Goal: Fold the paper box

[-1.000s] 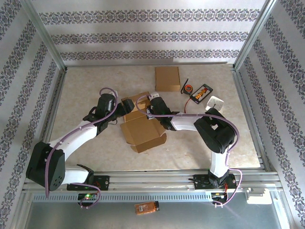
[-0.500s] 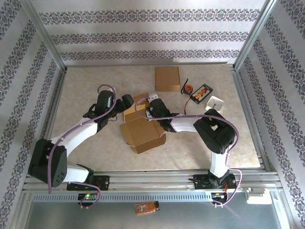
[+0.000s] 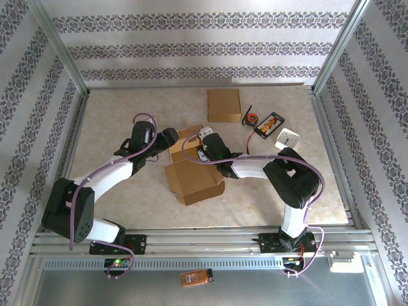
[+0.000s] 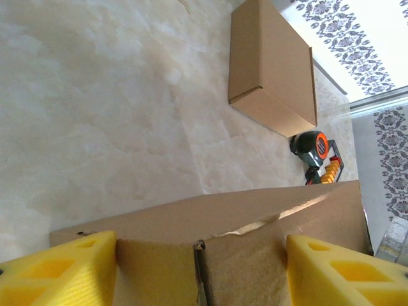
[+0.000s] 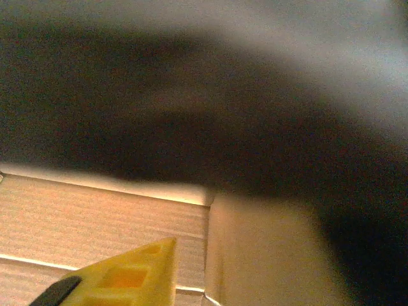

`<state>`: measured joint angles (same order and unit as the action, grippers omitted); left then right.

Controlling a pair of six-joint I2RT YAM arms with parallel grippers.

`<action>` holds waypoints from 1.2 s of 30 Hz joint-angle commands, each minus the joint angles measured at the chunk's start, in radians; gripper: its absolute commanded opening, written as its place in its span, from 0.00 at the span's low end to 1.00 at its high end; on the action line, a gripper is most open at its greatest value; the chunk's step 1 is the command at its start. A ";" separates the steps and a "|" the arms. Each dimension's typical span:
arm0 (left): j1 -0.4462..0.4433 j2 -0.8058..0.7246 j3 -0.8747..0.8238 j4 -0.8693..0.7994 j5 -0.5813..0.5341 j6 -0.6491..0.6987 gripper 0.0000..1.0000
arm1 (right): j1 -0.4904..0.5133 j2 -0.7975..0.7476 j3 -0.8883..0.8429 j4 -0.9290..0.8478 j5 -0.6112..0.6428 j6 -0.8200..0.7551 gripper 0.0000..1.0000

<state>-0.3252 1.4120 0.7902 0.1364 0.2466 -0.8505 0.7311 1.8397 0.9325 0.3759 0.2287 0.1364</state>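
Note:
The brown paper box lies half folded in the middle of the table, its front panel flat and its far flap raised. My left gripper is at the flap's left end. In the left wrist view its yellow fingers stand wide apart, open, with the cardboard wall between them. My right gripper is at the flap's right end, reaching into the box. The right wrist view shows one yellow finger against the inner cardboard; the other finger is hidden in shadow.
A finished closed box lies at the back, also seen in the left wrist view. To its right are an orange tape measure, a black tray of orange parts and a small white holder. Metal frame posts border the table.
The box has shifted a little to the right and its far flap stands higher. My left gripper has moved up against that flap. The right gripper has nudged right with it.

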 commanded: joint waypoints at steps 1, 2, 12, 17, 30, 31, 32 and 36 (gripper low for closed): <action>0.002 0.011 0.001 0.052 0.050 0.000 0.66 | 0.004 -0.032 0.007 0.003 0.031 -0.046 0.32; 0.003 0.011 0.005 0.051 0.052 0.003 0.66 | 0.001 -0.029 0.014 0.003 0.036 -0.052 0.32; 0.002 0.007 0.017 0.038 0.055 0.019 0.66 | -0.055 -0.030 0.026 0.028 0.073 -0.005 0.36; 0.002 0.007 0.017 0.034 0.056 0.020 0.66 | -0.081 -0.018 0.023 0.079 0.019 0.018 0.39; 0.002 0.012 0.024 0.035 0.069 0.021 0.66 | -0.102 0.058 0.090 0.147 -0.087 0.110 0.18; 0.002 0.010 0.025 0.032 0.070 0.020 0.66 | -0.101 0.069 0.098 0.146 -0.090 0.121 0.16; 0.002 0.009 0.026 0.031 0.071 0.021 0.66 | -0.099 0.077 0.104 0.141 -0.092 0.132 0.14; 0.002 0.000 0.020 0.034 0.074 0.014 0.67 | -0.093 0.097 0.110 0.141 -0.093 0.152 0.06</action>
<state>-0.3252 1.4132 0.7925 0.1513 0.2996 -0.8429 0.6373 1.9072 1.0191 0.4919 0.1589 0.2340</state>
